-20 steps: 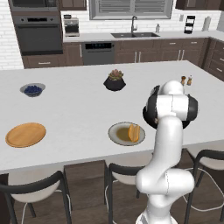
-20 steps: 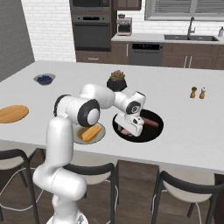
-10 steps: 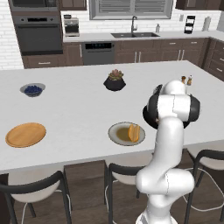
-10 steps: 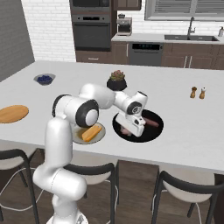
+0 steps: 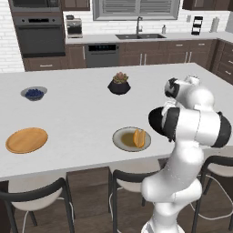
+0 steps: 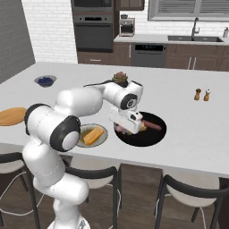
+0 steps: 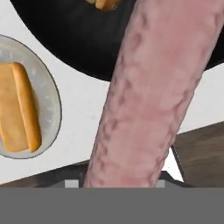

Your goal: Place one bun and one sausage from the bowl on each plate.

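My gripper (image 6: pixel 122 128) hangs low over the left side of the wide black bowl (image 6: pixel 154 135) and is shut on a pink sausage (image 7: pixel 148 87), which runs lengthwise through the hand view. A second sausage (image 6: pixel 152 125) and a bun (image 7: pixel 105 3) lie in the bowl. Left of the bowl, the pale grey plate (image 6: pixel 83 141) (image 5: pixel 121 139) (image 7: pixel 49 94) holds one bun (image 6: pixel 92 134) (image 5: pixel 139 137) (image 7: pixel 19 107). The orange-tan plate (image 5: pixel 26 139) (image 6: pixel 11 115) sits bare at the counter's far left. The sausage lies between my fingertips in the hand view.
A black plant pot (image 5: pixel 119 84) (image 6: pixel 120 78) stands behind the bowl. A small grey bowl of blue berries (image 5: pixel 34 93) (image 6: pixel 44 81) sits far left at the back. Salt and pepper shakers (image 6: pixel 201 94) stand to the right. Stools line the counter's near edge.
The jaws have shut on the sausage in the bowl. The arm has drawn back, and the plates and the bun stay where they were.
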